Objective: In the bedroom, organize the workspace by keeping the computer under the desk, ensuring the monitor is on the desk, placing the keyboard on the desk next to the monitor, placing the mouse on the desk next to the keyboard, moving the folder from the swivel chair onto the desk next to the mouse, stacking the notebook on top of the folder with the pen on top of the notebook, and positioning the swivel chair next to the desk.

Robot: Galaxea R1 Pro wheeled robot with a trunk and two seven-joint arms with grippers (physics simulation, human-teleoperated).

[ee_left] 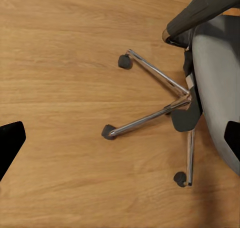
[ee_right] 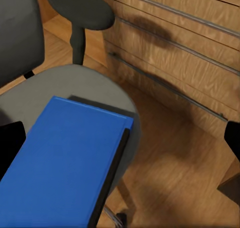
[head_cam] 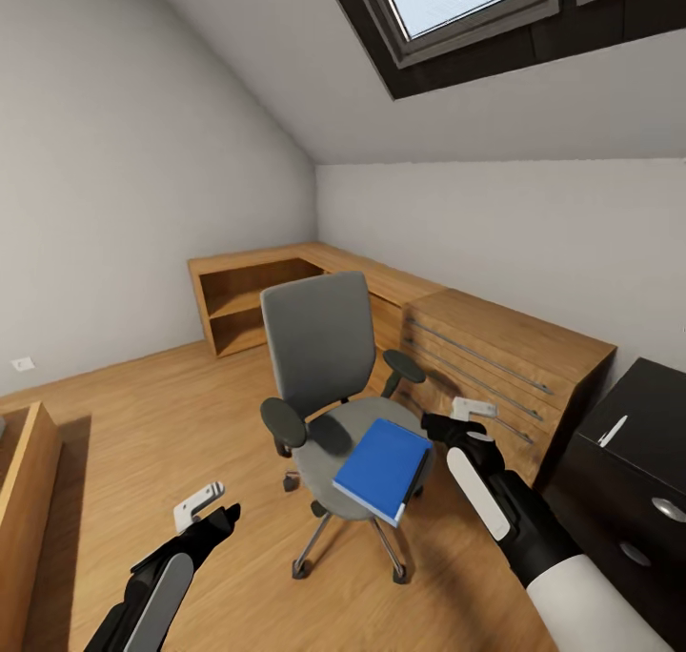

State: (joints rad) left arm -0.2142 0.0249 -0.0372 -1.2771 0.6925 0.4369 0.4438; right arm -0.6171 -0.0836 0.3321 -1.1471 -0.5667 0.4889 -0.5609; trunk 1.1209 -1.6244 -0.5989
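— Blue folder [head_cam: 383, 468] lies flat on the swivel chair [head_cam: 324, 366] seat, toward the seat's front-right edge, one corner overhanging. Which gripper is nearer?

— Right gripper [head_cam: 464, 420], clearly. It hovers just beside the folder, on the side away from the backrest's left armrest, fingers spread and holding nothing. Left gripper [head_cam: 211, 505] hangs low over the floor [head_cam: 143, 423], well apart from the seat, also spread and empty.

— How does the folder's long axis run?

— From the chair's front edge back toward the backrest, roughly; its dark spine [ee_right: 111, 175] faces the wooden drawer unit [head_cam: 505, 366].

— Room to move?

— Tight on the drawer side: the chair stands near the unit. Open floor lies on the chair's far side. The overhanging corner probably offers the pinch, though I can't judge its thickness well.
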